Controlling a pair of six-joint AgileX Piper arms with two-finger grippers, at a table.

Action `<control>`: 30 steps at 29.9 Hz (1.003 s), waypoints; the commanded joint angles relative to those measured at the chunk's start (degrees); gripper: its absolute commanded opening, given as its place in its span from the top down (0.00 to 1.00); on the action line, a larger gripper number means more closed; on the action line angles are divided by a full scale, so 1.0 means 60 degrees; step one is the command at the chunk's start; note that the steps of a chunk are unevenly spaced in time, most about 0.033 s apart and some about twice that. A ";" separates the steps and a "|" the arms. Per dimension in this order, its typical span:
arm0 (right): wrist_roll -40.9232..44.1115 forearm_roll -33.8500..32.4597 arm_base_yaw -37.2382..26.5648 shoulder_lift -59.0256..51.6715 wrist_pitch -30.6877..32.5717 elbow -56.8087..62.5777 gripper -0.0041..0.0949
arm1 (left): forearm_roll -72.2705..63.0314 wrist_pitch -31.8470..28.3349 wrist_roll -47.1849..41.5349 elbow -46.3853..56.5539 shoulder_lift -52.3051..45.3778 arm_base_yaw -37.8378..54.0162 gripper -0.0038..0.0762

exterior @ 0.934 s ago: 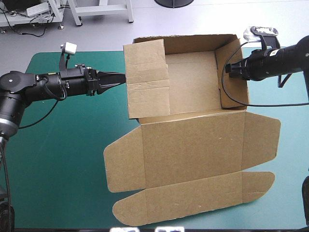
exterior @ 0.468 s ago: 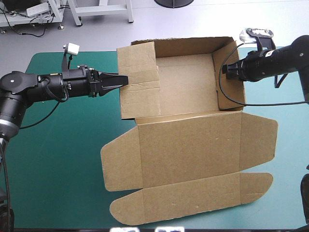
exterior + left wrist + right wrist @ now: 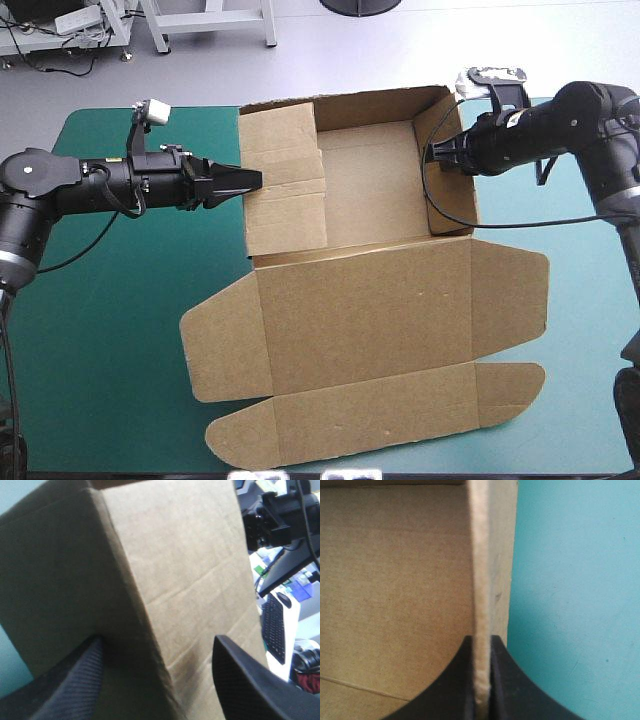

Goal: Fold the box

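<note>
Teal-green bench (image 3: 120,330) carries the box (image 3: 370,310); my right gripper (image 3: 432,158) pinches its right wall, likely steadying it, while my left gripper (image 3: 250,180) straddles the left wall, fingers apart.

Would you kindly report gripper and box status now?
Right gripper shut on box, right wall. Left gripper open, astride left wall. Lid flat. Nothing in the way.

Bright even overhead light, faint shadows inside the box (image 3: 370,190)

box (image 3: 360,300) slid leftward and nearer, right gripper (image 3: 432,157) carried leftward with its wall
</note>
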 commanded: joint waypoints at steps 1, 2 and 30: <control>0.0489 0.0028 0.0421 -0.0340 -0.0658 -0.0305 0.97 | 0.0086 -0.0606 -0.0490 -0.0286 -0.0457 -0.0077 0.38; 0.0628 -0.0135 0.0564 -0.0340 -0.0708 -0.0305 0.97 | 0.0311 -0.0775 -0.0618 -0.0286 -0.0477 -0.0099 0.38; 0.3106 -0.3281 0.3394 -0.0239 -0.1105 -0.0305 0.96 | 0.9790 -0.3914 -0.8238 -0.0286 -0.0446 -0.3284 0.96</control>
